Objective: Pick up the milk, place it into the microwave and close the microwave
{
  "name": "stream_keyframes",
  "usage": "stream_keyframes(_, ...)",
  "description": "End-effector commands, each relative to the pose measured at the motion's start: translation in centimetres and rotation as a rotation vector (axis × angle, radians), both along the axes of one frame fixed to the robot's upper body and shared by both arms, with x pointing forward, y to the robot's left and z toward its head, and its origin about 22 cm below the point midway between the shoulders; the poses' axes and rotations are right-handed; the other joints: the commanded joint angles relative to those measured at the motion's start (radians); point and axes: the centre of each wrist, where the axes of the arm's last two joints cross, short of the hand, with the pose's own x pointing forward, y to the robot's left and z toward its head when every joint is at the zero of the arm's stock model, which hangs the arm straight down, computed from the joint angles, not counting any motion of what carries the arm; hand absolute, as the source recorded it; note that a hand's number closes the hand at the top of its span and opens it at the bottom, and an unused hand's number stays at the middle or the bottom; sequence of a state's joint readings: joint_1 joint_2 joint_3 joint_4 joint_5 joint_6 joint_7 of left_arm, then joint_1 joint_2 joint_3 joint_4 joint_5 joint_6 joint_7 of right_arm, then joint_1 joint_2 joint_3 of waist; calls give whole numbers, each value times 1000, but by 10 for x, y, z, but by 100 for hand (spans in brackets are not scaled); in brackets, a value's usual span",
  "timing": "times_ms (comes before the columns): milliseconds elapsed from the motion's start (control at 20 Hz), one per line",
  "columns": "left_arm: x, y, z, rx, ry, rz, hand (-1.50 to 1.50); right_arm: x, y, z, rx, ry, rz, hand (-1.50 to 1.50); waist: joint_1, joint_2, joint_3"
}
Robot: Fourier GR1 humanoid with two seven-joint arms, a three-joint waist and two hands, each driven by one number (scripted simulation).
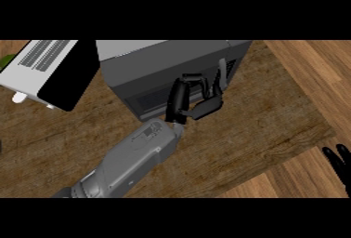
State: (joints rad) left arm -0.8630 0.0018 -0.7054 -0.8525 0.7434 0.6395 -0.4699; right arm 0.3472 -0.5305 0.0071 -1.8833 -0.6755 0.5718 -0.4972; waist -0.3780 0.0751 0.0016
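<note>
The grey microwave stands at the top centre of the counter. Its door is shut, or nearly so; to the left is a separate white appliance with a black face. My left hand reaches in from the lower left and sits at the microwave's dark front door. Its fingers are loosely bent, the thumb is apart from them, and nothing shows between them. No milk is visible anywhere; the microwave's door hides the cavity. My right hand rests at the right edge, fingers straight and up.
The wooden counter ends in a slanted edge at the lower right, with wooden floor beyond. A small white part sticks out at the base of the white appliance, and something green peeks in at the far left.
</note>
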Motion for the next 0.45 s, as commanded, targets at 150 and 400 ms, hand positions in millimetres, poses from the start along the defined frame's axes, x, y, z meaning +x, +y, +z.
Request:
stream_keyframes(150, 19, -1, 13, 13, -9, 4, 150, -2, -4, 8, 5, -10, 41, -150, -11, 15, -2)
stream_keyframes(400, 20, -3, 16, 5, -10, 8, 150, -6, -6, 12, 9, -9, 54, -150, -27, 12, 0)
